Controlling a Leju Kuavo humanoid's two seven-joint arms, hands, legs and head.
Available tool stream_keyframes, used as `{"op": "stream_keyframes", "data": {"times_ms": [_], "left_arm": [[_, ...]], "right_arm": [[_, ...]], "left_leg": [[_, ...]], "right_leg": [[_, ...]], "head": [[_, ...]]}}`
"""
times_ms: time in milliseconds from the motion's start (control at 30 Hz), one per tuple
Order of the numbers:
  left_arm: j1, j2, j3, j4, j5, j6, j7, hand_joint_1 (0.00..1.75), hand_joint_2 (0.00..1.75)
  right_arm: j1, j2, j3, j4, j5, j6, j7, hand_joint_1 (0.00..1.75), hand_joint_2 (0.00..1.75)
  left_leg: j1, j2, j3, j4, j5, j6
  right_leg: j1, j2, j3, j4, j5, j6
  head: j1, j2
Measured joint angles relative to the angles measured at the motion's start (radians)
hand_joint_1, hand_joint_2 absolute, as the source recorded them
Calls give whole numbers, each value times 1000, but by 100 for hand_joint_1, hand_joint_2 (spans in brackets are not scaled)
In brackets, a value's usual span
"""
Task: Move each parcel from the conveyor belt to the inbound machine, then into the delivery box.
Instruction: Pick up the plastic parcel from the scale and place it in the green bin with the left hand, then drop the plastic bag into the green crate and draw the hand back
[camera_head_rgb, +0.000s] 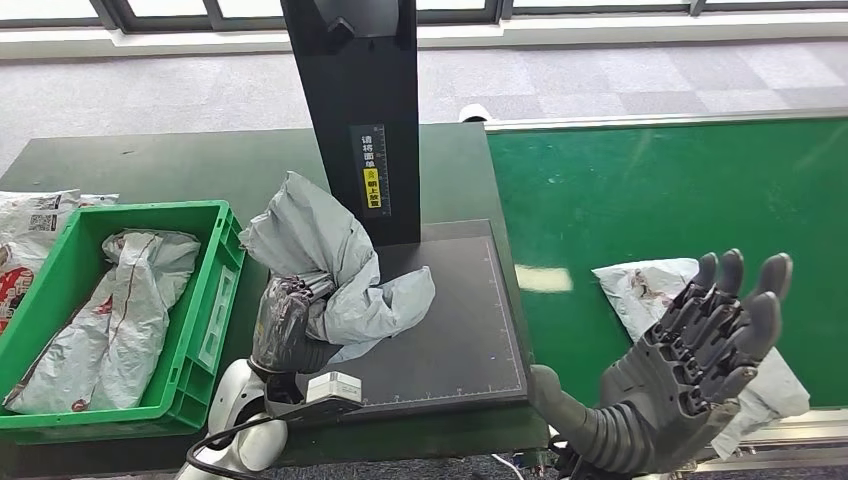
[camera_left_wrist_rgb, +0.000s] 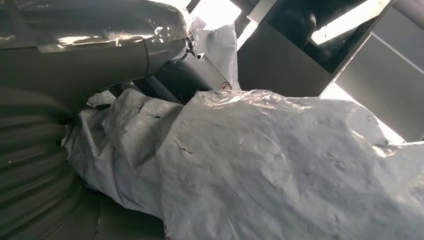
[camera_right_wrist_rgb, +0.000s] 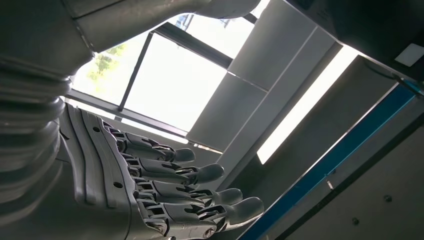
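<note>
left hand (camera_head_rgb: 288, 325): fingers wrapped round a crumpled grey parcel (camera_head_rgb: 335, 270), gripping it at its lower left part – held over the near-left corner of the inbound machine's black plate (camera_head_rgb: 470, 330)
grey parcel: bunched up, upper end rises beside the machine's black column (camera_head_rgb: 362, 110), lower flap drapes onto the plate; in the left wrist view the wrinkled bag (camera_left_wrist_rgb: 280, 165) sits right against the hand's grey cover
right hand (camera_head_rgb: 700, 365): holds nothing, palm raised, fingers extended and slightly apart – hovering above the near edge of the conveyor belt (camera_head_rgb: 680, 190); right wrist view shows the same fingers (camera_right_wrist_rgb: 200, 175) stretched out, nothing between them
parcel on belt (camera_head_rgb: 650, 290): white bag with print, lies flat on the green belt, partly hidden behind the right hand, not touching it as far as I can tell
delivery box (camera_head_rgb: 215, 290): green crate on the dark table (camera_head_rgb: 150, 165), just left of the machine's plate; one grey bag (camera_head_rgb: 120, 310) lies inside, lengthwise
left of crate: more white printed bags (camera_head_rgb: 35, 215) on the table, touching the crate's far-left corner
column label: yellow and white sticker (camera_head_rgb: 372, 175) on the front, text too small to read
</note>
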Motion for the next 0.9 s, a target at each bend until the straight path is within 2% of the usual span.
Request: {"op": "stream_keyframes", "data": {"times_ms": [100, 167, 333, 467, 633, 900], "left_arm": [[14, -6, 29, -30, -3, 17, -35, 175, 175], [25, -21, 85, -64, -8, 24, -78, 175, 175], [19, -60, 294, -139, 50, 28, -151, 175, 175], [-20, -62, 473, -147, 149, 28, -164, 175, 175], [-66, -42, 673, -95, 182, 28, -164, 175, 175], [-127, -5, 841, 101, 133, 28, -107, 175, 175]], "right_arm": [[1, 2, 0, -2, 5, 0, 0, 0, 175], [0, 5, 0, -5, 9, 0, 0, 0, 175], [-7, 5, 0, -7, -5, 0, 0, 0, 175], [-23, 4, 0, 6, -25, 0, 0, 0, 175], [-36, 2, 0, 33, -32, 0, 0, 0, 175], [-40, 1, 0, 53, -24, 0, 0, 0, 175]], "left_leg": [[0, 0, 0, 0, 0, 0], [0, 0, -1, 0, 0, 0], [1, 0, -1, 0, 0, 0], [2, 0, -1, 0, 1, -2], [3, 0, -1, 0, 2, -3], [2, 0, -1, 0, 2, -3]], "right_leg": [[0, 0, 0, 0, 0, 0], [0, 0, -1, 0, 0, 0], [1, 1, -1, 0, 0, 0], [2, 1, -1, 0, 0, 0], [2, 0, -1, 1, 1, -1], [2, 1, -2, 1, 1, -2]], "head": [[0, 0], [0, 0], [0, 0], [0, 0], [0, 0], [0, 0]]}}
